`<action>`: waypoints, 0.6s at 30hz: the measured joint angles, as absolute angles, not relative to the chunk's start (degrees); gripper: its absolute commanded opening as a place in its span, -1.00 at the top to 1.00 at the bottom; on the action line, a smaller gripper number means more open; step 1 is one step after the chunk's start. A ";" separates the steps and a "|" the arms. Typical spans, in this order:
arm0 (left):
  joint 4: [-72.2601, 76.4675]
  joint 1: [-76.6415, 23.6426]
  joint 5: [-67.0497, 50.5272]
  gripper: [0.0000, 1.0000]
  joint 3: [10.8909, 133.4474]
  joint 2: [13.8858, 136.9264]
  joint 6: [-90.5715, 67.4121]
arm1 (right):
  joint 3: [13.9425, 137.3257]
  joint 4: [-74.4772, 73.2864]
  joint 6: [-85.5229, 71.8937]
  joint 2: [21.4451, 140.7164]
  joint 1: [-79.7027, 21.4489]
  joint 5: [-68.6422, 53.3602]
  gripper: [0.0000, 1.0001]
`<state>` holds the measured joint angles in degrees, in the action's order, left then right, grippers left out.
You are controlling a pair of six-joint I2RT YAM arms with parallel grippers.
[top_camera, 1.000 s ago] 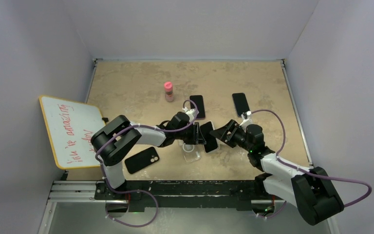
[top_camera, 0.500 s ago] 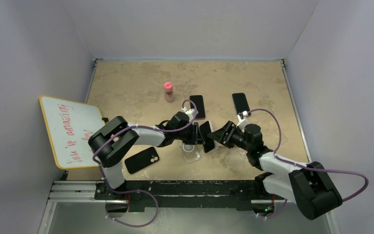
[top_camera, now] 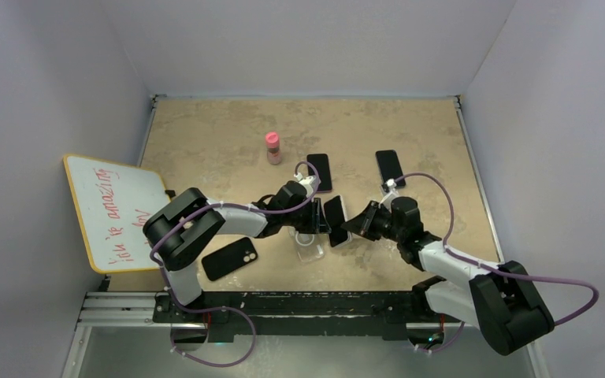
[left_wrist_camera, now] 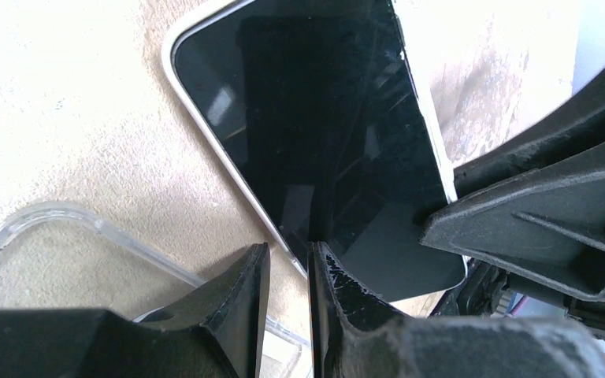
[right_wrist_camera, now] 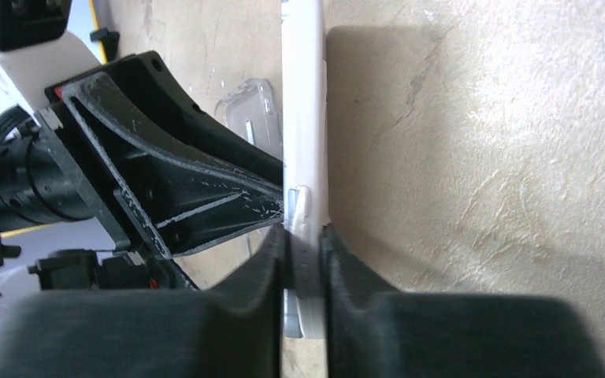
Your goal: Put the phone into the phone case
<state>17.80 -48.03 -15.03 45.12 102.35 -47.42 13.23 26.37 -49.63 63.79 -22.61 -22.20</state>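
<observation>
A white-edged phone point(top_camera: 335, 220) with a black screen point(left_wrist_camera: 323, 134) is held tilted above the table between both arms. My left gripper point(top_camera: 324, 225) is part open at its left long edge, the fingers point(left_wrist_camera: 287, 252) not pinching the rim. From the right, my right gripper point(top_camera: 351, 227) is shut on the opposite edge; the white side of the phone point(right_wrist_camera: 303, 118) runs straight up from between its fingers point(right_wrist_camera: 303, 236). The clear phone case point(top_camera: 309, 249) lies flat on the table just below and left of the phone, also showing in the wrist views point(left_wrist_camera: 63, 228) point(right_wrist_camera: 248, 110).
Two more dark phones point(top_camera: 320, 172) point(top_camera: 389, 166) lie farther back. A black phone point(top_camera: 230, 258) lies back side up at the near left. A pink-capped bottle point(top_camera: 272, 147) stands behind them. A whiteboard point(top_camera: 114, 209) leans at the left edge.
My right gripper has closed on the phone's right edge. The left gripper has stayed part open and barely moved.
</observation>
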 measured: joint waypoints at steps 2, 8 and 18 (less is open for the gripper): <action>17.67 -48.03 -14.94 0.47 45.12 102.35 -47.37 | 13.52 26.02 -48.53 63.79 -22.76 -22.20 1.00; 17.61 -48.01 -14.83 0.47 45.12 102.35 -47.37 | 14.28 24.58 -46.39 63.79 -22.87 -21.98 0.71; 17.47 -48.25 -14.57 0.44 45.15 102.37 -47.35 | 16.12 20.64 -46.00 65.12 -22.96 -20.78 0.95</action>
